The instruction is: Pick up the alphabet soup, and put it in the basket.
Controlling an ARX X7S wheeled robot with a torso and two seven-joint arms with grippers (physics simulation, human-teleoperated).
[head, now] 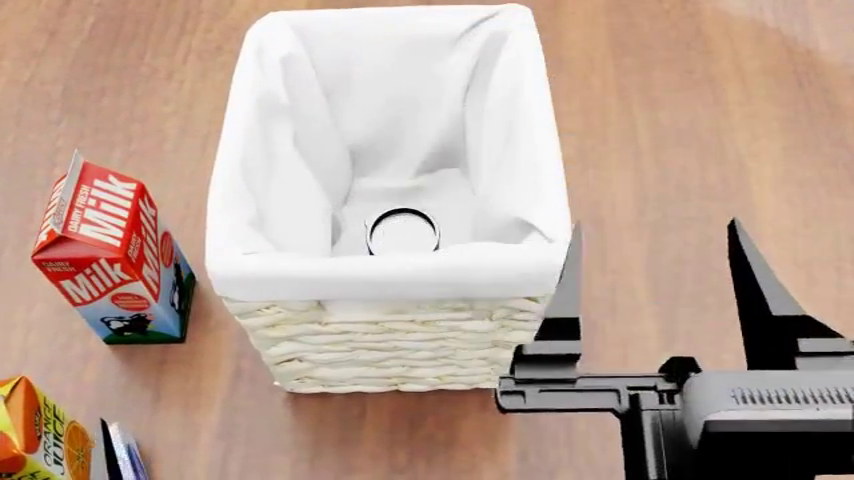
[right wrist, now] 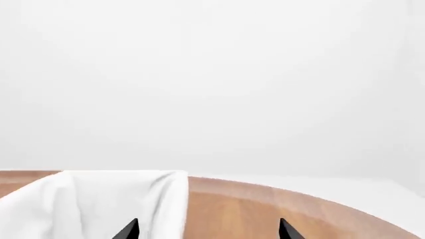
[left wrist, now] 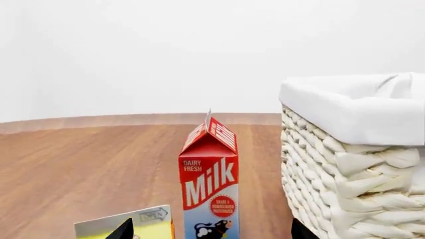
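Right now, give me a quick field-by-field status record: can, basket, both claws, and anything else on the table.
alphabet soup: only its pale round top shows, standing inside the basket, upright
basket: cream wicker, white liner, on the wooden table
right claw: open, empty, beside the basket's right wall, outside it
left claw: only fingertips show in the left wrist view, apart, nothing between them
milk carton: upright, left of the basket, apart from it
orange juice carton: at the near left edge, partly cut off
task state: can appears delivered
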